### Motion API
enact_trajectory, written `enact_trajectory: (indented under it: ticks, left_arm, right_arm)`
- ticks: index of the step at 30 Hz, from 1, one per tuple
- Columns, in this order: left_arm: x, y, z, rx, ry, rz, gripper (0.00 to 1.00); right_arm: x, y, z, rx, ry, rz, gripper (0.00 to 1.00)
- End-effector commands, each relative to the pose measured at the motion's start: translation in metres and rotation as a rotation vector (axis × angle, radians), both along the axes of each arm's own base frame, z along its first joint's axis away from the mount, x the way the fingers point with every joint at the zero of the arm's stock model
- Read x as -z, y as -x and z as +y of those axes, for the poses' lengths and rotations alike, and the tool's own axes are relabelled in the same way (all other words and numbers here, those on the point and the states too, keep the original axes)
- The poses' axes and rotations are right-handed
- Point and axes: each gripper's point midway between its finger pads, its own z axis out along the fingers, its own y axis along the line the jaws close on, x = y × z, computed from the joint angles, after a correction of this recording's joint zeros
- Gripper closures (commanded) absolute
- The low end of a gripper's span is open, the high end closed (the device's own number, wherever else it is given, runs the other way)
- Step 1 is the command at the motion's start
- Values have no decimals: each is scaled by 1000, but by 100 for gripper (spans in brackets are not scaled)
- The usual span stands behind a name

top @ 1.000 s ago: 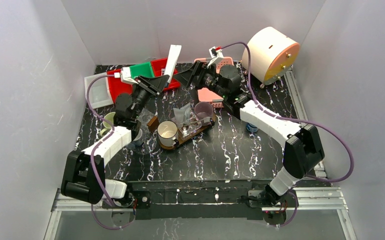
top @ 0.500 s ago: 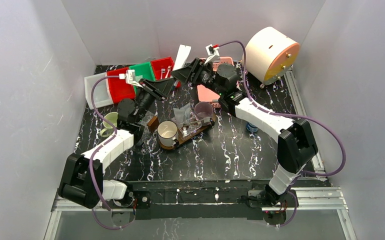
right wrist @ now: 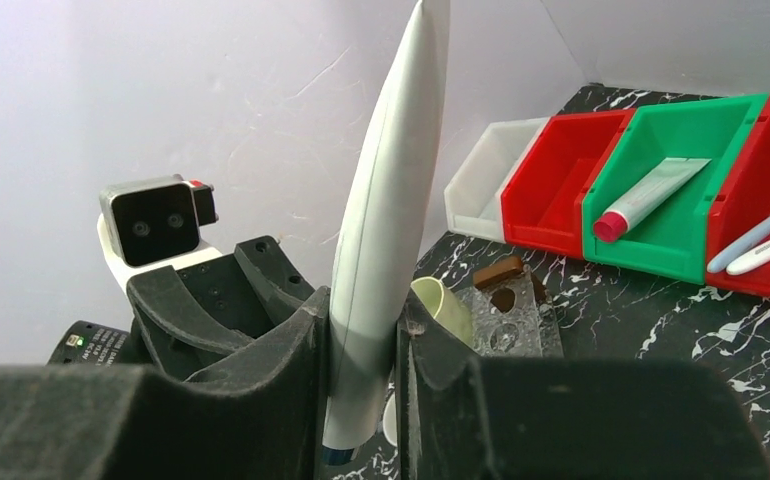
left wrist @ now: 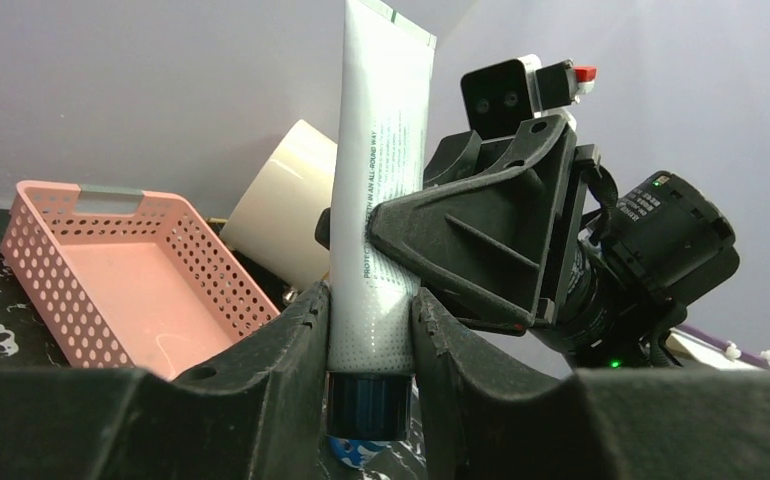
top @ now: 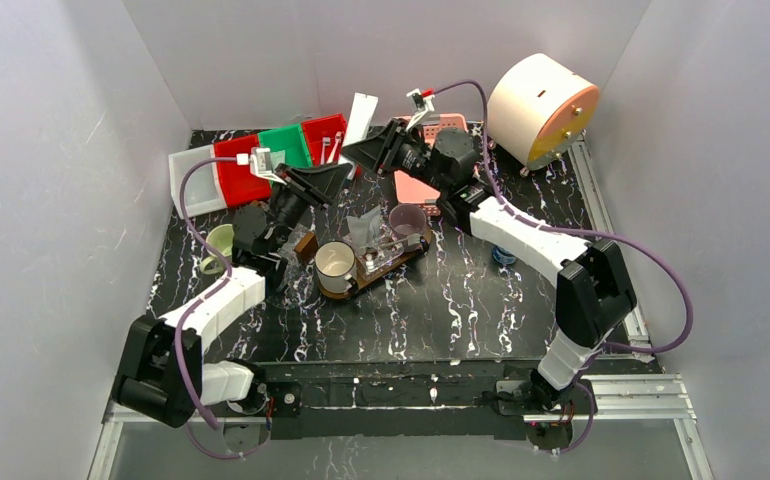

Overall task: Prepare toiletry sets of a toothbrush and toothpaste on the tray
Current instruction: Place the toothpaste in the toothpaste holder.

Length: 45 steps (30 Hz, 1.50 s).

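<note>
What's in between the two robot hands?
A white toothpaste tube, upright with its dark cap down. The left hand and the right hand both pinch it, as both wrist views show.

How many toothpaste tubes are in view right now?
2. A blue-capped tube stands upright, gripped by both the left pincer and the right pincer. A red-capped tube lies in the green bin. Others may be hidden behind the arms.

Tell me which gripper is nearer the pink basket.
Right. The right gripper hovers by the pink basket; the left gripper sits farther off, near the tray, both shut on the toothpaste tube.
</note>
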Motion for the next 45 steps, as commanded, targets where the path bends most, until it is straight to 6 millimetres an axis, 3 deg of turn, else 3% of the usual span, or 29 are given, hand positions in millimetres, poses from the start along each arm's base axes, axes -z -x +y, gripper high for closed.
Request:
enact_trajectory:
  ticks: [1,6,13,25,35,45]
  left_arm:
    - [-22,11,9,-45,-43,-117,63]
    - [-24,6,17,-84,-161,-101,48]
    - [-40,6,22,-56,-388,-102,38]
    - [-94,18,11,219,-459,-228,36]
    - [-89,30,0,427,-565,-235,36]
    - [-90,60,-9,667,-566,-304,43]
  right_arm:
    - [-49,13,-18,21,-41,-171,74]
    - [-50,17,-26,25,9,-235,75]
    - [-45,31,-29,-45,101,-362,75]
    - [-31,72,-26,-285,216,-520,75]
    - [-25,97,-30,-416,252,-618,75]
    - [-21,105,-31,-483,283,-662,75]
